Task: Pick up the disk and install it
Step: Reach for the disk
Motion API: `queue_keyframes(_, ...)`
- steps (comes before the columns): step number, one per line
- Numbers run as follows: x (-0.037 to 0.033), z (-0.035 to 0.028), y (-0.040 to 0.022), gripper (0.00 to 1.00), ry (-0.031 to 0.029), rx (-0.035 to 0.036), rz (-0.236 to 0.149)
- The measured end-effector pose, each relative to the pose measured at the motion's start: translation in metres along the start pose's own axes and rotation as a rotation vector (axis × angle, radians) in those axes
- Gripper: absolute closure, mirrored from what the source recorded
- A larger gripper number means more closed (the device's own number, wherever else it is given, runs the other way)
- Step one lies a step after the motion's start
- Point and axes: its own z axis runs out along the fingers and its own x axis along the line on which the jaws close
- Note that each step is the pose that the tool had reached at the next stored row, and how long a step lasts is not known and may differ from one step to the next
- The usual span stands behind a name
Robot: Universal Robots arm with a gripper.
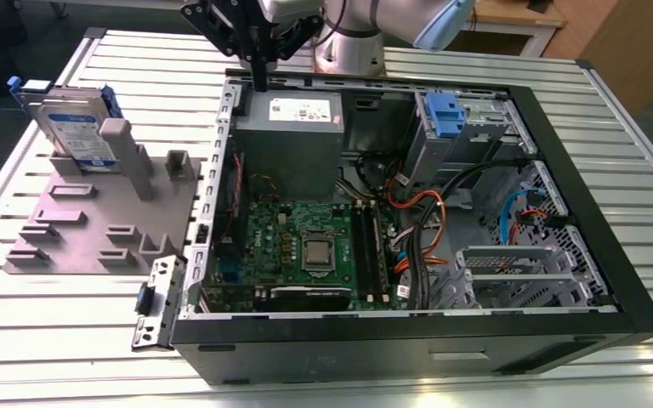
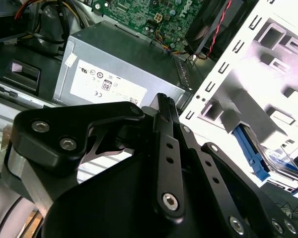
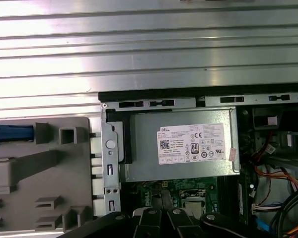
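The gripper (image 1: 261,81) hangs with its black fingers pressed together into one point, holding nothing. It sits above the far rim of the open case (image 1: 417,327), just beside the one grey box (image 1: 292,127). In the second wrist view the fingers (image 2: 162,106) meet over that box (image 2: 114,69). The box carries one white sticker (image 3: 191,144), dense with small print, round marks and a square code.

Inside the case I count one green board (image 1: 303,246) and one blue clip (image 1: 445,115) up in the drive bay.

The disk (image 1: 71,127) is well apart from the gripper, outside the case on the exterior view's left. It stands upright in a grey stand (image 1: 88,221) on the slatted table (image 1: 77,340). There is one disk, with a white-and-blue label and a blue frame.
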Motion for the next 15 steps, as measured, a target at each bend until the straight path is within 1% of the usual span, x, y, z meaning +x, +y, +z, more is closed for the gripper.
queue_keyframes(6, 0.0013, 0.0, -0.0001, 0.89, -0.0001, 0.0, 0.0)
queue_keyframes(15, 0.0051, -0.0001, -0.0004, 0.89, 0.0, 0.0, 0.0)
